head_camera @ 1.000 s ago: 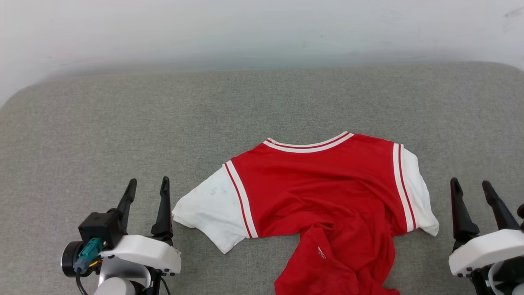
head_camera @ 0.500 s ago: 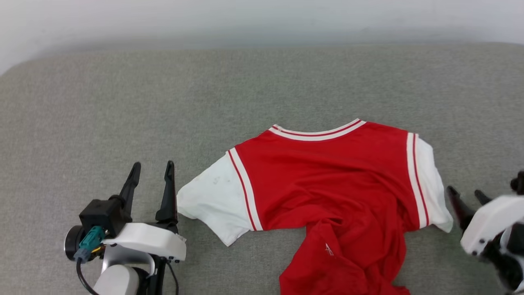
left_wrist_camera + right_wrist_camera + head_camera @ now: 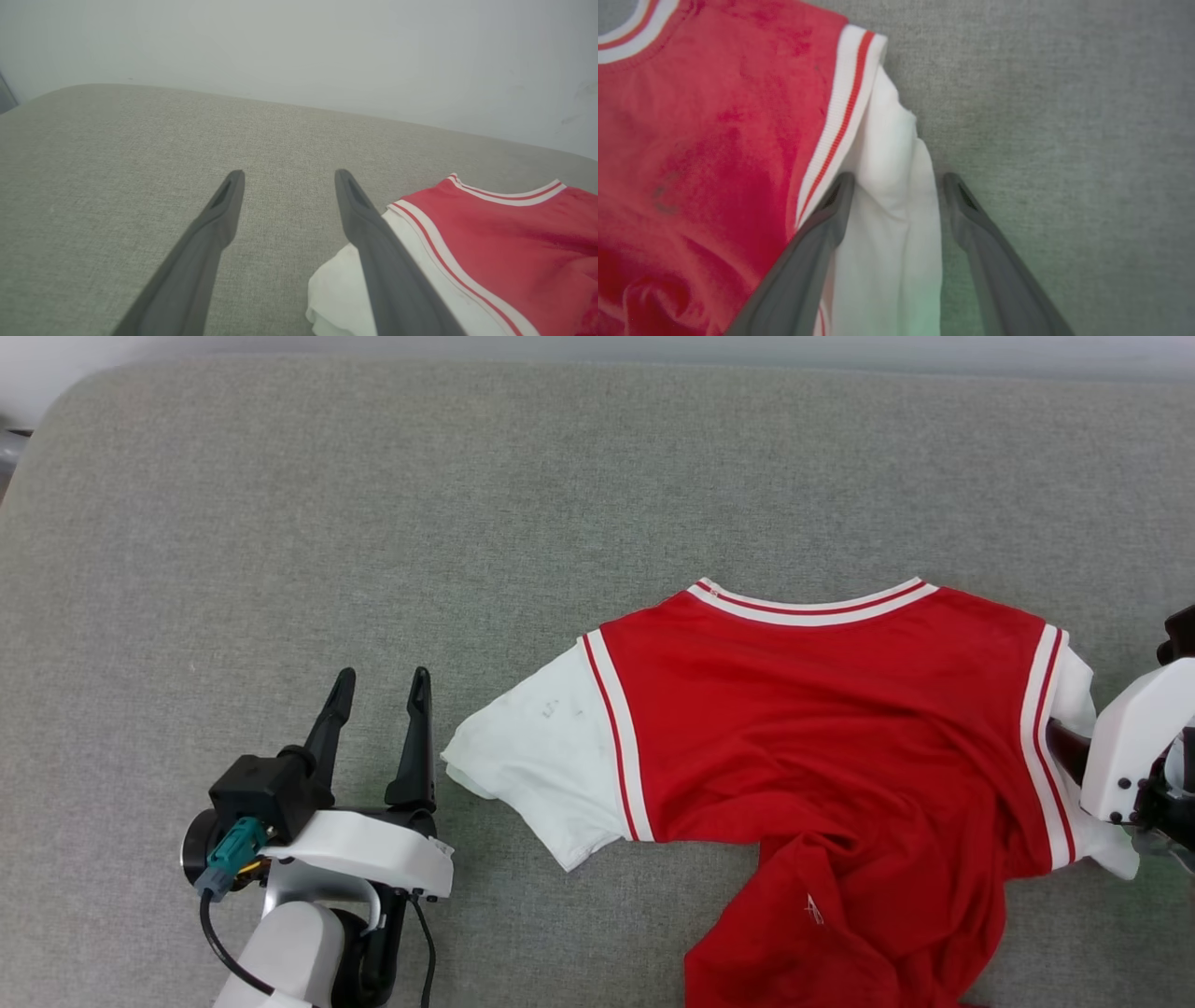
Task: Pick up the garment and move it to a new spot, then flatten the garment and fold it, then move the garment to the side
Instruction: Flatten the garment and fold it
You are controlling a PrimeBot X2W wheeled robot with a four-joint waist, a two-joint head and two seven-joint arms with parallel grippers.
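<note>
1. Writing: a small white mark (image 3: 814,907) on the bunched red lower part of the garment (image 3: 822,728), too small to read. Also faint grey specks (image 3: 551,709) on the left sleeve (image 3: 532,756), not readable as letters.
2. Garment spread on the grey cloth-covered table (image 3: 280,523), in the right half of the head view, plain red face up, collar (image 3: 812,607) with red-and-white stripes pointing away from the robot. Upper part rather flat; lower part crumpled and folded over itself near the bottom edge of the view.
3. Left gripper (image 3: 385,674) low over the table, just beside the white left sleeve, fingers (image 3: 415,737) wide apart and holding nothing. In the left wrist view, one finger crossing in front of the sleeve edge; touching or not, cannot tell.
4. Right gripper (image 3: 899,179) over the white right sleeve (image 3: 887,210), fingers (image 3: 803,261) wide apart, one tip at the striped trim (image 3: 840,107), the other over the table just beside the sleeve's outer edge. Sleeve cloth between both fingers, not pinched. In the head view, mostly hidden behind its own white housing (image 3: 1134,737).
5. Against the picture of half a second ago: whole head view shifted, so a move of the camera, not of the garment; same shape and same creases in the cloth. Left gripper at the same place beside the sleeve, with the same opening. Right gripper no longer out on the table beside the sleeve but brought over it, now straddling the cloth.
</note>
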